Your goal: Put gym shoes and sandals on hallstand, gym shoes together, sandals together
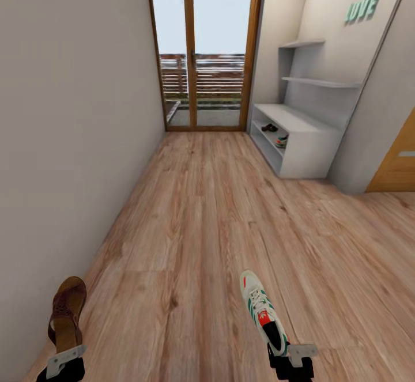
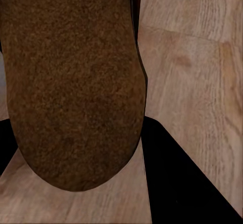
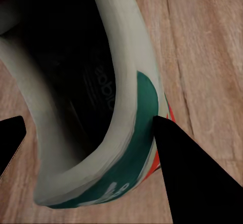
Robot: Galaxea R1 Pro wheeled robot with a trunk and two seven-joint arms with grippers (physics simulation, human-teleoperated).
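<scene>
- At the far left of the head view, the left gripper (image 1: 64, 359) holds a brown sandal (image 1: 66, 311) by its heel end, above the wood-plank corridor floor (image 1: 202, 226). The sandal points away from the robot, close to the plain left wall (image 1: 69, 111).
- In the left wrist view, the sandal's rough brown sole (image 2: 71, 82) sits between the dark fingers (image 2: 177, 183), which are closed against it.
- Straight ahead at the corridor's end stands a glazed wooden door (image 1: 204, 48) with a slatted fence beyond.
- Lower right of centre, the right gripper (image 1: 291, 359) holds a white gym shoe (image 1: 262, 311) with green stripes and a red patch by its heel, toe pointing forward.
- In the right wrist view, the fingers (image 3: 197, 178) clamp the shoe's heel collar (image 3: 126, 148); its dark inside faces the camera.
- Far right against the wall, the pale-grey hallstand (image 1: 302, 140) already carries a second sandal (image 1: 269, 128) and a second gym shoe (image 1: 282, 140) in its open shelf slot, near one another.
- Above it, green letters (image 1: 362, 7) are on the wall.
</scene>
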